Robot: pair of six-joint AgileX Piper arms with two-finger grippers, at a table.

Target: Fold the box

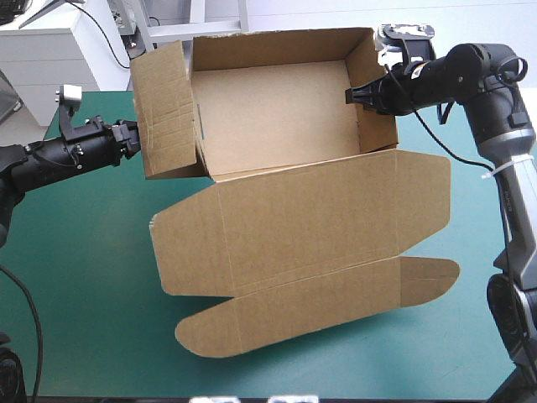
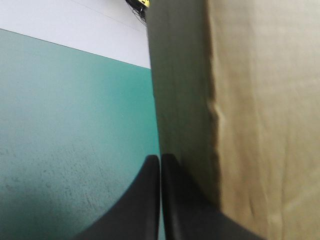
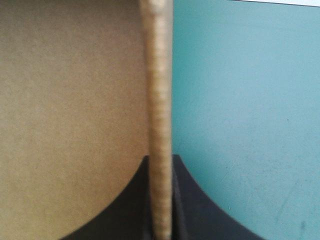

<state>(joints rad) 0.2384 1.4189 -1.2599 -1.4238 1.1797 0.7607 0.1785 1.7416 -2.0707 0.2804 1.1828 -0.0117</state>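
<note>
At right gripper [image 3: 160, 161]: clamped on the box [image 1: 277, 113], right wall [image 1: 375, 96] pinched at its rim between black fingers [image 3: 192, 202], upper right of frame. At left gripper [image 2: 160, 159]: fingers together, nothing held; leaning left wall [image 1: 164, 109] just beside, contact unclear. Brown board judged light, stiff across panels, quick to bend at scored creases, rims easily crushed by a hard pinch. Best taken at wall rims, mid-length. Open tray over upper centre of teal-green desk [image 1: 84, 277]; lid [image 1: 310, 218] flat, toward lower frame.

Box [image 1: 277, 109]: held up over the table [image 1: 84, 294], toward the far edge.
Lid [image 1: 310, 218]: spread flat before it.
Left gripper [image 1: 137, 143]: shut beside the left wall.
Right gripper [image 1: 357, 95]: clamped on the right wall.
</note>
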